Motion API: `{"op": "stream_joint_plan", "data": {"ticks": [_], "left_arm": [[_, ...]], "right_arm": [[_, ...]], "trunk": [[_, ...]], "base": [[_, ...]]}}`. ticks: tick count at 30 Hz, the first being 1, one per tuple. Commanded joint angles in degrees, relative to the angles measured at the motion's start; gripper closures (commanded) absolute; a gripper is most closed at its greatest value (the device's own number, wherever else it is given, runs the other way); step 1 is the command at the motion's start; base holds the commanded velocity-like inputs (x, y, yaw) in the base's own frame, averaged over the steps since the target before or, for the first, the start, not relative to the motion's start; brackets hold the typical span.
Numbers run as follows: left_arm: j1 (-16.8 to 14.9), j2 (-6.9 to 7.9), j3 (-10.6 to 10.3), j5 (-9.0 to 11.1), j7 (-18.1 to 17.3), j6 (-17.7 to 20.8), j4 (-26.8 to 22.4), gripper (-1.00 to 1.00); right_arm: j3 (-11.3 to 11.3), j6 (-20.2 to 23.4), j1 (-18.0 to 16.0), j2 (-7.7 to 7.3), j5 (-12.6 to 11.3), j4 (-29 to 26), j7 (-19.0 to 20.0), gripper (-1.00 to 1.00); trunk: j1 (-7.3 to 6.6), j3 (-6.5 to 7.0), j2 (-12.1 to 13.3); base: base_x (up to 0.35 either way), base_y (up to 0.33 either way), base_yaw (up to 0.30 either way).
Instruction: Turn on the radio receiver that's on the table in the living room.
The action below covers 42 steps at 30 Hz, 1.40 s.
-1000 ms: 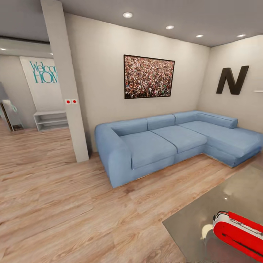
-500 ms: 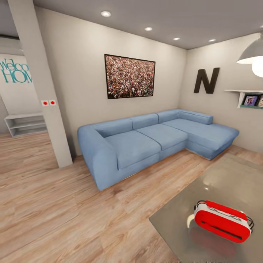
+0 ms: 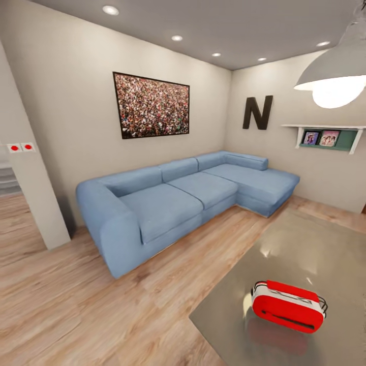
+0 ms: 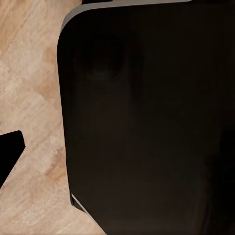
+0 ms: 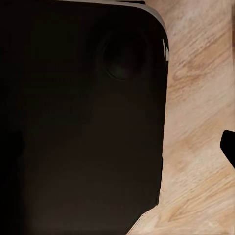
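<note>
The radio receiver (image 3: 288,305) lies on the glossy coffee table (image 3: 310,244), low and toward the robot's right, so I judge the right arm is nearer. Its long axis runs across the head view, slightly slanted. Both wrist views give dark robot body over wood floor (image 5: 200,147); whether either tool is apart or together, I cannot tell.

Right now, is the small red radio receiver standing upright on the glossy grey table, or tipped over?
Upright. The small red rounded radio receiver rests on its base on the glossy grey coffee table, thin dark wire handle on top. On or off: cannot tell.
</note>
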Motion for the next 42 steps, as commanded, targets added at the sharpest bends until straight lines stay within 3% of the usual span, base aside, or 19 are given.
{"op": "stream_joint_plan", "data": {"ticks": [1,16,24,42], "left_arm": [[0.0,0.0,0.0,0.0,0.0,0.0,0.0,-1.0],[0.0,0.0,0.0,0.0,0.0,-0.1,0.0,-1.0],[0.0,0.0,0.0,0.0,0.0,-0.1,-0.1,-1.0],[0.0,-0.08,0.0,0.0,0.0,-0.2,-0.1,-1.0]], "right_arm": [[0.0,0.0,0.0,0.0,0.0,0.0,0.0,-1.0],[0.0,0.0,0.0,-0.08,-0.1,0.0,0.0,-1.0],[-0.1,-0.1,0.0,-0.02,-0.3,0.0,0.0,-1.0],[-0.2,-0.1,0.0,-0.03,-0.5,0.0,0.0,-1.0]], "trunk": [[0.0,0.0,0.0],[0.0,0.0,0.0],[0.0,0.0,0.0],[0.0,0.0,0.0]], "base": [[0.321,0.0,-0.288],[0.31,0.0,-0.197],[0.048,0.0,-0.119],[0.001,0.0,-0.282]]}}
